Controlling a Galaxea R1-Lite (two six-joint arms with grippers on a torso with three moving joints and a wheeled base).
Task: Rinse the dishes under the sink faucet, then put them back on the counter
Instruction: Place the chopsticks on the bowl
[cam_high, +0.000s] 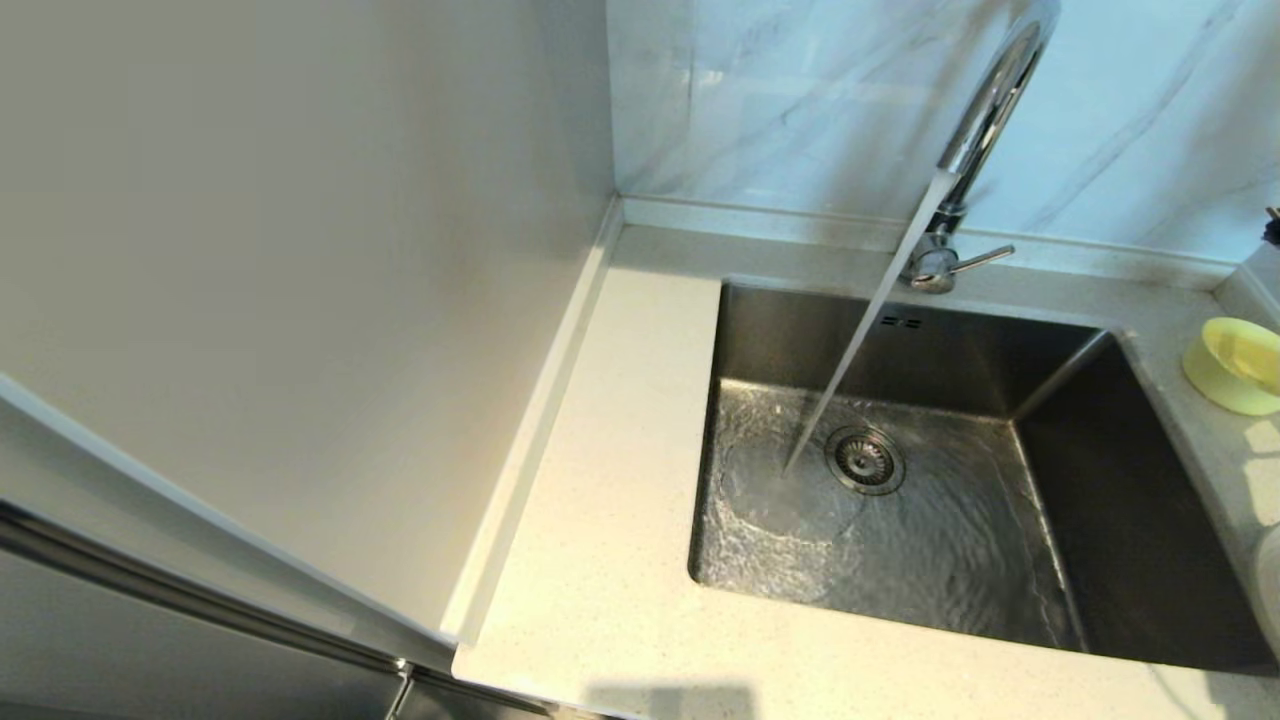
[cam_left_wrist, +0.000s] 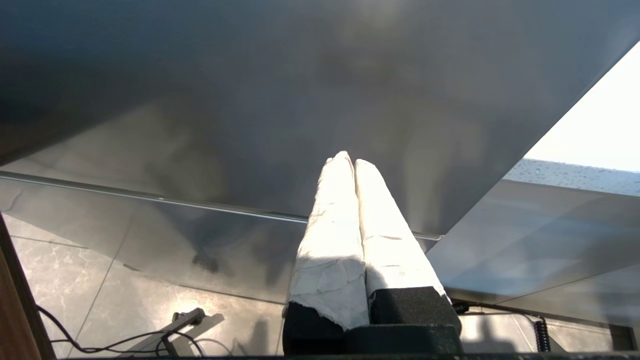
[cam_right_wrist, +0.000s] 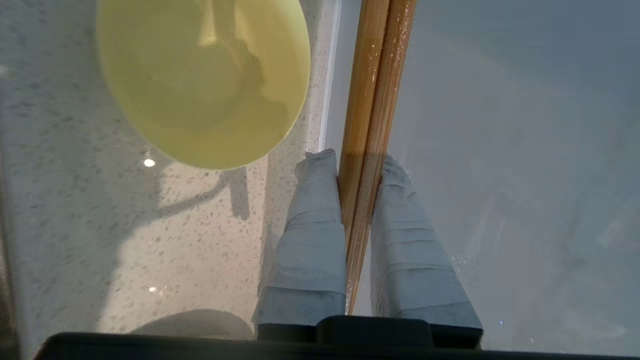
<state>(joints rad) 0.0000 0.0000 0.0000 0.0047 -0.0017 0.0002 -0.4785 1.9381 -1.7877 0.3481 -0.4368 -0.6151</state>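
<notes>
Counter: chopsticks in right end effector

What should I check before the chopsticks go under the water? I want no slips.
1. Water running: ok, a stream falls from the faucet into the sink.
2. Grip: ok, the right tool is shut on the chopsticks, held between its fingers.
3. Sink free of dishes: ok, only the drain strainer shows.
4. Bowl out of the way: ok, it sits on the counter right of the sink.
5. Left tool: ok, shut, empty, away from the sink.
6. Plate position: cannot tell.
</notes>
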